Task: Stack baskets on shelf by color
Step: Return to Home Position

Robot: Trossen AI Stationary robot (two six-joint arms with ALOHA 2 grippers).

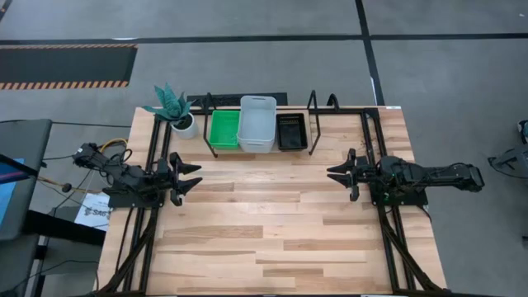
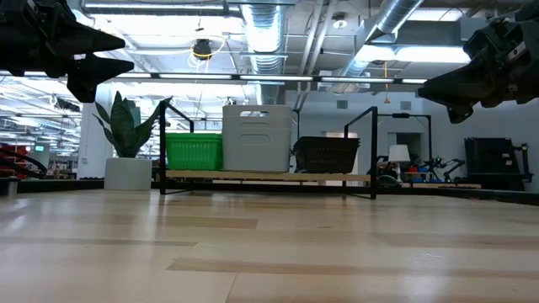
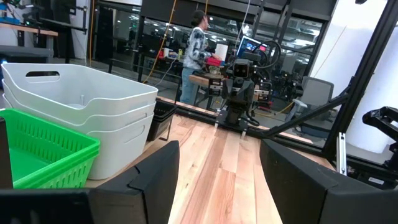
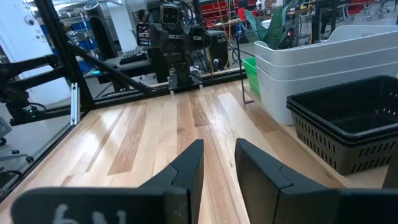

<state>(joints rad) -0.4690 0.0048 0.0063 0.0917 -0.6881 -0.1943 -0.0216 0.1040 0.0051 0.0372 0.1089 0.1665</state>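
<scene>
Both arms hover level above the surface (image 1: 272,223), facing each other. The left end effector (image 1: 188,175) is about half open and the right end effector (image 1: 337,175) is narrowly parted; both are empty. On the far shelf (image 2: 269,176) stand the green baskets (image 1: 223,129), white baskets (image 1: 256,123) and black baskets (image 1: 292,132), left to right. Each stack's count is hard to make out.

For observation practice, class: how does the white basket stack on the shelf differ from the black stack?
The white stack stands taller than the black stack. The white stack's walls are solid, the black stack's mesh. The white stack sits midway along the shelf, the black stack at its end. Both are nested stacks.
</scene>
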